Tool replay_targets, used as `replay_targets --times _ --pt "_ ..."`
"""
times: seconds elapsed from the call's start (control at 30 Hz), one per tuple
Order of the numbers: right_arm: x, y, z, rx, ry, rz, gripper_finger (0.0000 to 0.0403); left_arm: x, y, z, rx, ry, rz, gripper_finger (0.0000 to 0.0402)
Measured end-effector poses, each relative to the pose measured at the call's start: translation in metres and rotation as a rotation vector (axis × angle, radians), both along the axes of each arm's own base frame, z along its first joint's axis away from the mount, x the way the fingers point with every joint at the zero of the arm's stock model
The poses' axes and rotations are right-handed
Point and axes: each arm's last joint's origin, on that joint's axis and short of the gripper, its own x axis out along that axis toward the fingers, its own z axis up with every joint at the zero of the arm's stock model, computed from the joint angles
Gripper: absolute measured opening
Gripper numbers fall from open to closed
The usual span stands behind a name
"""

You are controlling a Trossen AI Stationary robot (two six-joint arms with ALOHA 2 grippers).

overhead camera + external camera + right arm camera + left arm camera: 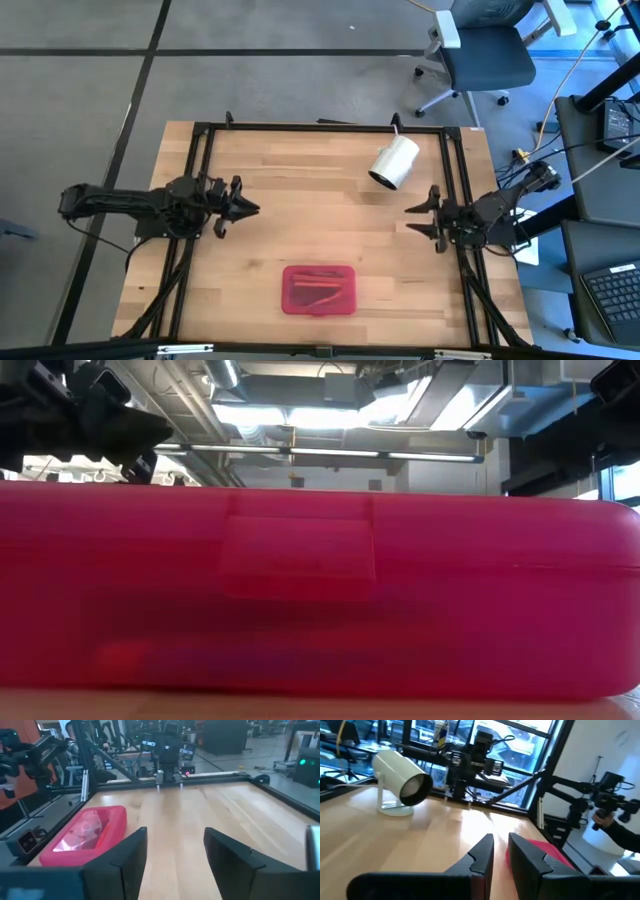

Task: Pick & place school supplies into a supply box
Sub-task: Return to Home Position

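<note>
On table (300,180): red supply box (319,289) closed; left arm (140,203), right arm (495,212) aside.

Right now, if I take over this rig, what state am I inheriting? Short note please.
Left gripper: over the left part of the light wooden table, pointing inward, all but shut, empty.
Right gripper: at the table's right edge, pointing inward, open, empty.
Flat red translucent plastic pencil case: closed, lying flat at the middle of the near edge, clear of both arms. Faint shapes show through the lid; I can't identify them.
Done: case shut, and no loose supplies show in the high view.
Left: probably only parking the arms. The white cylinder on a stand stays put.
</note>
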Motion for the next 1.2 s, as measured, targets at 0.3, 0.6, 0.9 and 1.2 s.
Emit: replay_targets --times 0.3,0.6,0.9,1.2 --pt "-0.004 -0.007 -0.001 -0.049 -0.002 -0.029 0.02 0.0 -0.004 0.001 0.049 -0.011 -0.032 0.0055" --pt "0.0 -0.018 -0.005 -0.127 0.051 -0.083 0.02 0.0 -0.003 0.001 0.065 -0.016 0.003 0.0054" --pt "0.003 -0.031 -0.003 -0.169 0.04 -0.068 0.02 0.0 -0.004 0.001 0.09 -0.018 -0.007 0.0053" --pt "0.002 -0.041 -0.006 -0.165 0.078 -0.155 0.02 0.0 -0.004 0.001 0.067 -0.014 -0.008 0.0056"
